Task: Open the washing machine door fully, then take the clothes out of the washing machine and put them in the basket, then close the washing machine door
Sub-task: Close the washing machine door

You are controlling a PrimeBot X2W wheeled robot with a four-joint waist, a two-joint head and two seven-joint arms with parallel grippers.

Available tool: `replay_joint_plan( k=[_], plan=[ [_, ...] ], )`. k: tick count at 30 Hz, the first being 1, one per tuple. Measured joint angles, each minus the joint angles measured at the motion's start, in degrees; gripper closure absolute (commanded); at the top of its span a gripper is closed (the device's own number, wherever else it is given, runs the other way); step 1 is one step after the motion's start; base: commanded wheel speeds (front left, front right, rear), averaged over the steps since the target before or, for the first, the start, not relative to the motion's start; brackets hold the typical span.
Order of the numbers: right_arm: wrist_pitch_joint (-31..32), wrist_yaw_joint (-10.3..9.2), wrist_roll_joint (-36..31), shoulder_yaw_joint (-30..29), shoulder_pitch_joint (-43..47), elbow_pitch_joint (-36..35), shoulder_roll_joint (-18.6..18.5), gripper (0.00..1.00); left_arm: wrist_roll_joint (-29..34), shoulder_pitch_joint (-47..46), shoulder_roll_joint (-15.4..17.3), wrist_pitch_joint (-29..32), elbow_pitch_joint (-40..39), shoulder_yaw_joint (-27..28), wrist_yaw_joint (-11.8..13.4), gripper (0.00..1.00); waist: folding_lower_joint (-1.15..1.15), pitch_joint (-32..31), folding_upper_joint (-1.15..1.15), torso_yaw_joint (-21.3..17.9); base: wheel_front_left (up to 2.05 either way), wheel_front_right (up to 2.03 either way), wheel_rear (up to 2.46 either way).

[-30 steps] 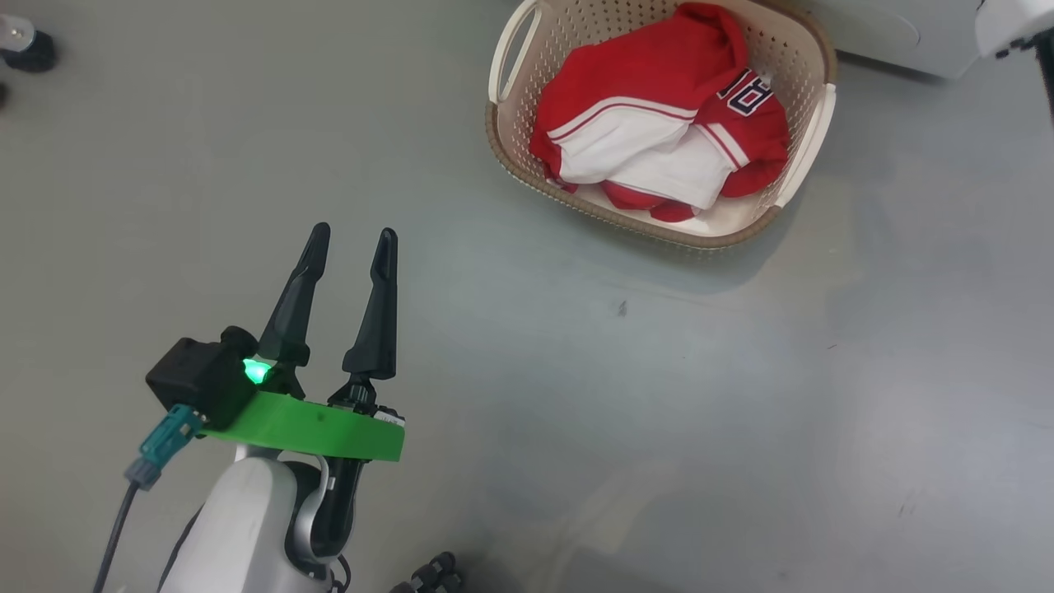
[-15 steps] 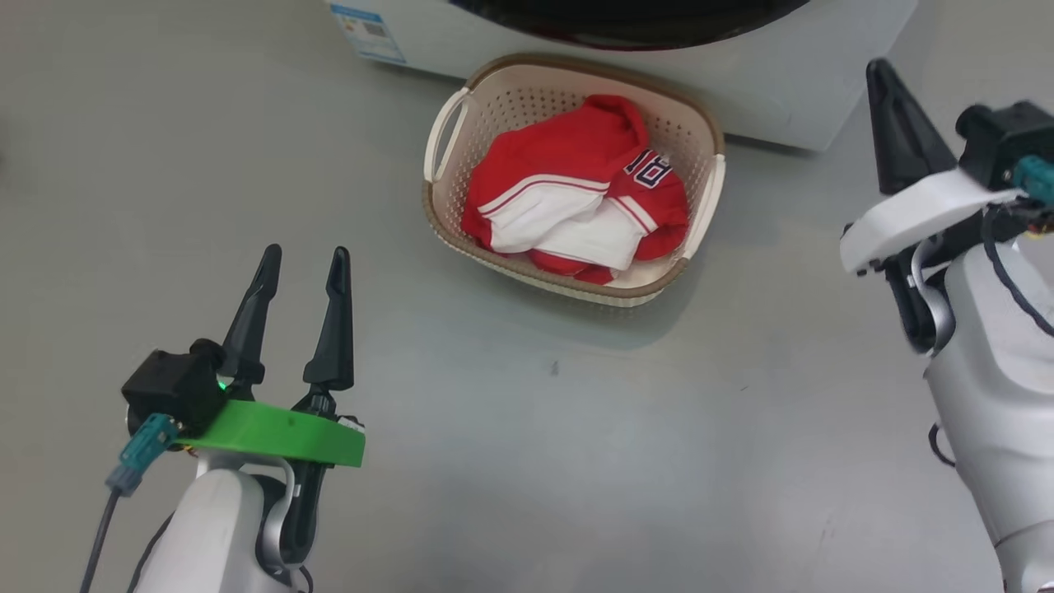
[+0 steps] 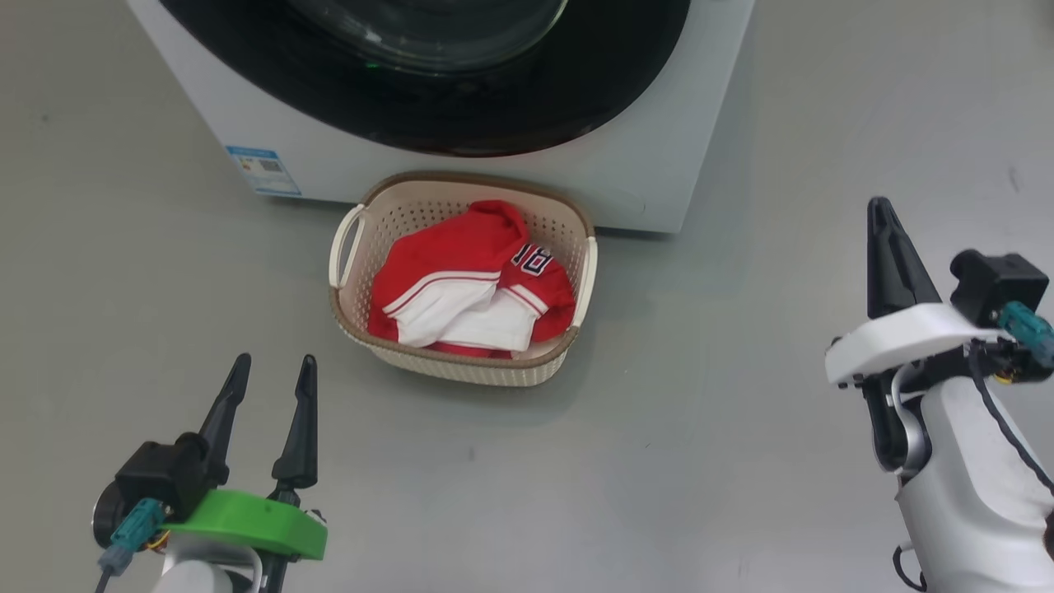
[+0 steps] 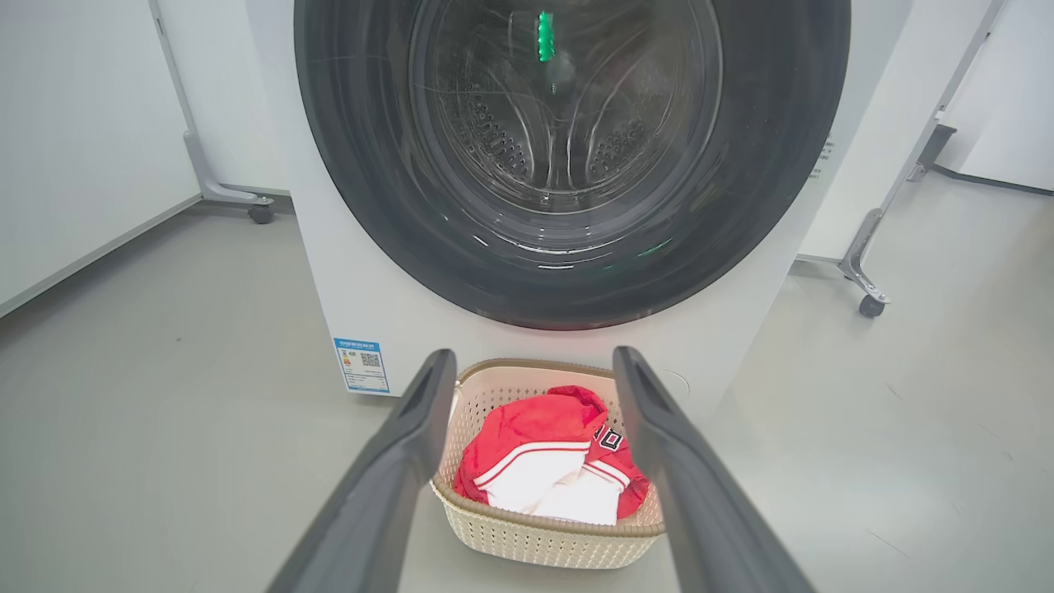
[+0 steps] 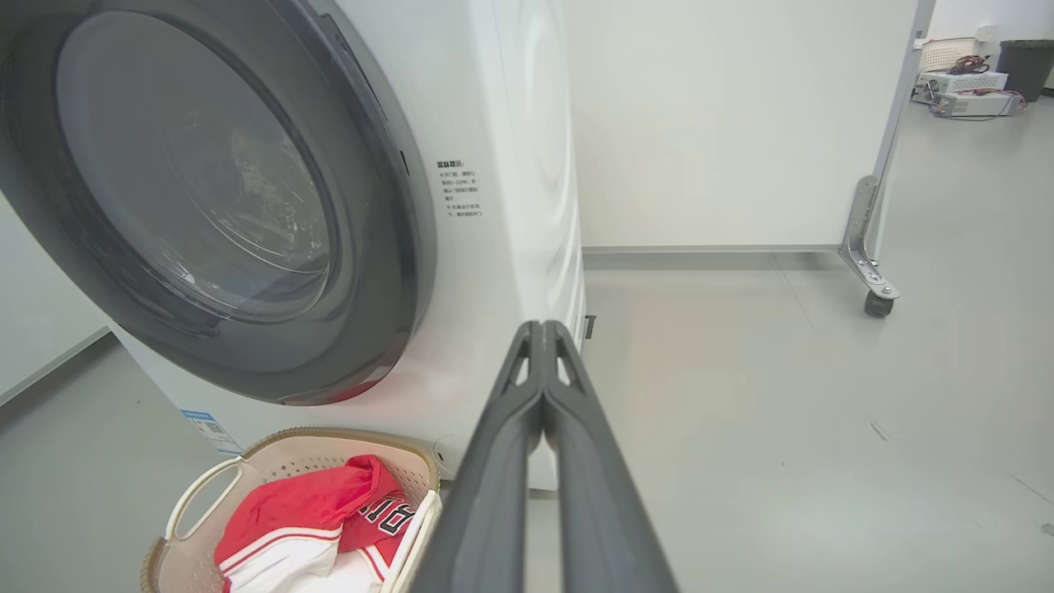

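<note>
red-and-white clothes [image 3: 461,280] crumpled in cream basket [image 3: 461,369], just before white washing machine [image 3: 659,165], black-rimmed door [image 3: 535,107] shut

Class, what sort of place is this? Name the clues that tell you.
Probably a lab or test room, not a home laundry: the washing machine stands on a plain grey floor, among white partition panels on wheels, with electronic gear in a far corner.

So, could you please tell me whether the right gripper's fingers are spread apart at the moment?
No, the right gripper has its two fingers pressed together, holding nothing.
</note>
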Motion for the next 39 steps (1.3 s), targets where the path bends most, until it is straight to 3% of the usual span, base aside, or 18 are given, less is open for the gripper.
replay_joint_plan(
  k=[12,29,30,31,39],
  plan=[
    [0.0,-0.87,-0.1,-4.0,14.0,-6.6,-0.3,1.0,1.6,5.2,-0.7,0.0,0.1,0.9,0.0,0.0,0.0,-9.4,0.0,-6.1,0.0,0.0,0.0],
    [0.0,-1.22,-2.1,-4.8,24.0,-14.8,1.8,1.0,2.5,7.9,-1.5,0.0,-2.2,0.4,0.0,0.0,0.0,-13.5,0.0,-7.6,0.0,0.0,0.0],
    [0.0,-1.46,-2.4,-5.0,24.4,-15.5,1.9,0.57,2.6,7.9,-1.5,0.0,-2.3,0.5,0.0,0.0,0.0,-13.5,0.0,-7.6,0.0,0.0,0.0],
    [0.0,-1.72,-2.6,-5.3,24.7,-16.1,2.0,0.0,2.6,8.0,-1.6,0.0,-2.4,0.5,0.0,0.0,0.0,-13.6,0.0,-7.6,0.0,0.0,0.0],
    [0.0,-1.8,-3.7,-5.7,26.4,-18.7,2.4,0.0,2.9,8.6,-1.9,0.0,-2.2,1.1,0.0,0.0,0.0,-13.6,0.0,-8.0,0.0,0.0,0.0]
  ],
)
